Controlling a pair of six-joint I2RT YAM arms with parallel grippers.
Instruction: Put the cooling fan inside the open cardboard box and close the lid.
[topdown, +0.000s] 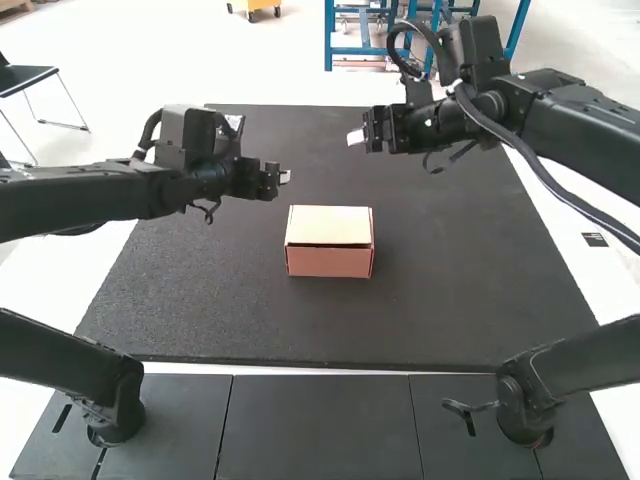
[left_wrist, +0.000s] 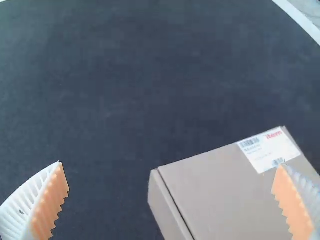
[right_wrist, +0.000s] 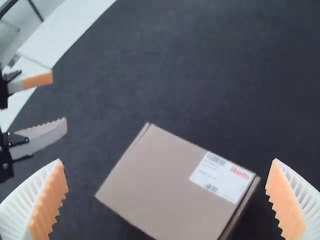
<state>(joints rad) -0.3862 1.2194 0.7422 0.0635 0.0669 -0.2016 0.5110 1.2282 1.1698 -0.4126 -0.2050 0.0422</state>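
A brown cardboard box (topdown: 329, 240) sits in the middle of the black mat with its lid down flat; a white label (right_wrist: 222, 172) is on the lid. No fan is visible outside it. My left gripper (topdown: 281, 178) hovers above the mat to the box's upper left, open, with nothing between its ribbed fingers (left_wrist: 46, 200); the box (left_wrist: 235, 185) lies beneath. My right gripper (topdown: 355, 136) hangs above the mat behind the box, open and empty, its pads (right_wrist: 48, 200) wide apart over the box (right_wrist: 175, 185).
The black mat (topdown: 180, 290) covers the table's centre, with white table (topdown: 600, 280) around it. The left gripper's fingers (right_wrist: 35, 132) show in the right wrist view beside the box. Two arm bases (topdown: 110, 400) stand at the front edge.
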